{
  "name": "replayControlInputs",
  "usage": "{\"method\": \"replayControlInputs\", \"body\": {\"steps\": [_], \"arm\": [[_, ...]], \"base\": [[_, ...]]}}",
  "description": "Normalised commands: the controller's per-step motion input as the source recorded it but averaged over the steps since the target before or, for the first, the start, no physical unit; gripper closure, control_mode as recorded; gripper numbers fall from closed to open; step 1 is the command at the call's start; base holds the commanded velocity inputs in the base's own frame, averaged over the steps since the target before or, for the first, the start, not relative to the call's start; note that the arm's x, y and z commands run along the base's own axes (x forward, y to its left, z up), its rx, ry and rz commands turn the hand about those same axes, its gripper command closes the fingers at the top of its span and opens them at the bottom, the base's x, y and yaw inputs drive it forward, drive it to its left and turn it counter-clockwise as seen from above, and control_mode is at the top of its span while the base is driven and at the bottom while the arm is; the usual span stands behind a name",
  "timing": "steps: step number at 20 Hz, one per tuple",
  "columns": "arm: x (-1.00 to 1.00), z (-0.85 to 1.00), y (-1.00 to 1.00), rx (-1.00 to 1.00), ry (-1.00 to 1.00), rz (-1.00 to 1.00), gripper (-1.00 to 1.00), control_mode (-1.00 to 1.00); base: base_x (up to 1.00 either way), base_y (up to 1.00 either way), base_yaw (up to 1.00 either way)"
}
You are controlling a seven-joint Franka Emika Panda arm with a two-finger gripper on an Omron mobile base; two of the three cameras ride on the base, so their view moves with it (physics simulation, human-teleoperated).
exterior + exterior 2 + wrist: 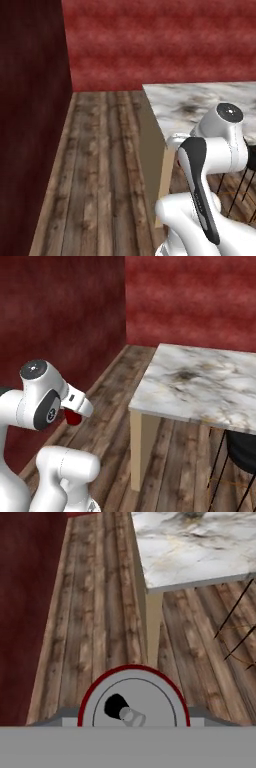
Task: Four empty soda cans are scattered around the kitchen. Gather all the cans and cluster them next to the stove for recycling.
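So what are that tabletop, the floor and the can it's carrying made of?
The tabletop looks like polished marble: white with grey and brown veining. The floor looks like weathered wood planks, with grain and knots showing. The soda can seems to be metal: a matte silver top with a pull tab and a red painted side.

Both base views look forward and down over the arm at the marble table (200,102) and plank floor (110,386) from opposite sides; the hand view looks along the gripper, well above the floor.
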Motion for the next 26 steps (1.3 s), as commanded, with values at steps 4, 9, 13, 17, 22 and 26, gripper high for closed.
{"method": "replayControlInputs", "body": {"steps": [4,9,13,17,22,26], "arm": [[0.0,0.0,0.0,0.0,0.0,0.0,1.0,1.0],[0.0,0.0,0.0,0.0,0.0,0.0,1.0,1.0],[0.0,0.0,0.0,0.0,0.0,0.0,1.0,1.0],[0.0,0.0,0.0,0.0,0.0,0.0,1.0,1.0],[0.0,0.0,0.0,0.0,0.0,0.0,1.0,1.0],[0.0,0.0,0.0,0.0,0.0,0.0,1.0,1.0]], "base": [[0.0,0.56,-0.01],[0.0,0.51,0.0],[0.02,0.45,0.0],[0.26,0.3,0.0],[0.33,0.24,0.0],[0.35,0.25,0.0]]}}
